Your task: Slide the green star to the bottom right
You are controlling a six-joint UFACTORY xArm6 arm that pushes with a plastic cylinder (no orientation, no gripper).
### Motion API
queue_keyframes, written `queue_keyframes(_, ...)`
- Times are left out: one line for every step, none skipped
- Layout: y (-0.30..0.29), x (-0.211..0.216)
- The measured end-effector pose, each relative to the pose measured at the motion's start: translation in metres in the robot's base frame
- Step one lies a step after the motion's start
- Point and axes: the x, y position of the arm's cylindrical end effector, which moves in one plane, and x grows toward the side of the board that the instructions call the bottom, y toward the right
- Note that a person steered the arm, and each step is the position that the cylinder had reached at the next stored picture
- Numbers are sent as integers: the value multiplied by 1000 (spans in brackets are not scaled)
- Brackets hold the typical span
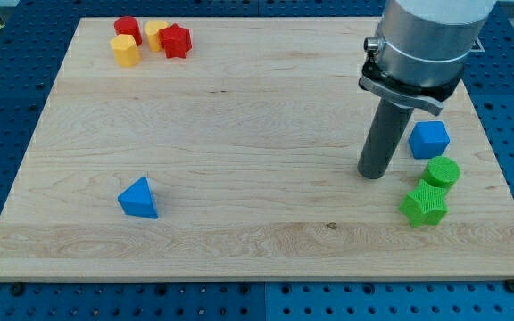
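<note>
The green star point(424, 206) lies nearest the camera, low on the right side of the wooden board point(239, 116), close to the near right corner but short of the board's edge. Touching it on its far side sits a green cylinder point(441, 172), and just beyond that a blue block point(429, 139), roughly cube-like with slanted faces, so the three form a short column running away from the camera along the right side. My tip point(372, 175) rests on the board just left of this column, about level with the green cylinder and near it but apart from it, and up and to the left of the green star, not touching the star. The arm carries no hand, only the straight dark rod under a grey cylindrical housing point(422, 40), so there is nothing to open or close. Well off to the left, on the near half of the board, a blue triangular block point(139, 198) stands alone. At the far left corner four blocks cluster together: a red cylinder point(128, 28), a yellow cylinder-like block point(126, 51), another yellow block point(154, 34) and a red star point(176, 41) at the cluster's right.
</note>
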Motion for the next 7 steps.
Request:
queue_keyframes(15, 28)
queue_keyframes(21, 32)
queue_keyframes(27, 37)
queue_keyframes(32, 40)
queue_keyframes(34, 49)
queue_keyframes(40, 57)
queue_keyframes(29, 54)
